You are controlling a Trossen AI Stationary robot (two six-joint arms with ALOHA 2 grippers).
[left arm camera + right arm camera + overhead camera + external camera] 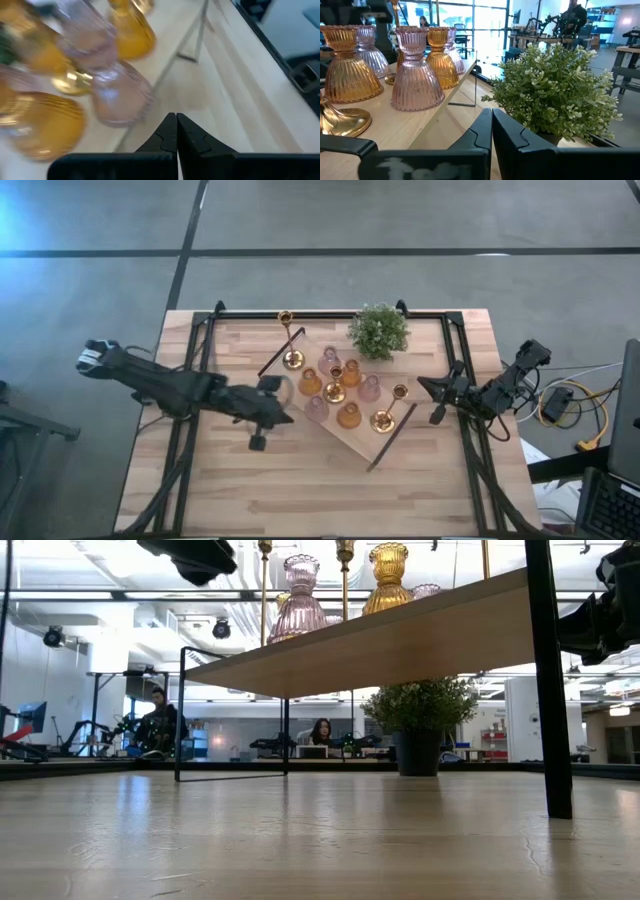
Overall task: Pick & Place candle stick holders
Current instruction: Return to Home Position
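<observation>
Glass and brass candle holders (415, 75) filled the shelf (400, 645). With nothing left to carry, I judged, left end effector (176, 116) and right end effector (491, 111) sat closed, empty.

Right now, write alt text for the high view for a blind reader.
Pink glass, amber glass and gold brass candle holders crowd a long wooden shelf standing diagonally on the table beside a green potted plant. The left gripper and right gripper flank it.

Closed pincer (491, 112), holders (415, 75), plant (555, 85)
</observation>
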